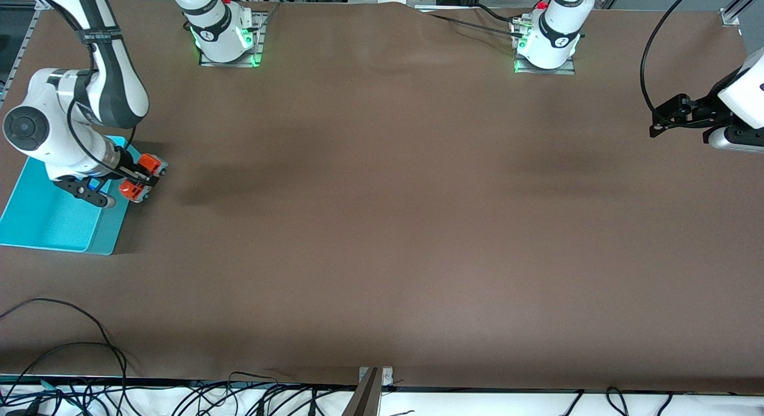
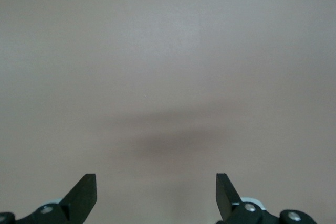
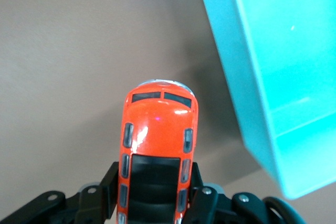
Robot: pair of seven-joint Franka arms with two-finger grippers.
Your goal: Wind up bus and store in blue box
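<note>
A broad brown table (image 1: pixel 382 225) is filling the scene, its cloth bare except at the right arm's end, where the blue box (image 1: pixel 42 219) is sitting with its open top facing up, ready to receive the toy. The right gripper (image 1: pixel 140 177) is hovering just beside the box's long wall, over the table rather than over the bin, and its fingers are pinching the bus (image 1: pixel 143 176) across its sides around the middle. Gripping the flanks is leaving the roof, nose and wheels free, which I judge suits both running the wheels against the cloth to wind the spring and dropping the toy cleanly afterwards. In the right wrist view the bus (image 3: pixel 157 156) is pointing away from the camera with its orange roof and dark windows uppermost, and the blue box (image 3: pixel 273 77) is lying close alongside, so only a short sideways carry appears to be needed. The left gripper (image 1: pixel 671 120) is waiting at the left arm's end of the table; its jaws are standing wide apart and holding nothing, with only plain cloth beneath its fingertips (image 2: pixel 84 192).
</note>
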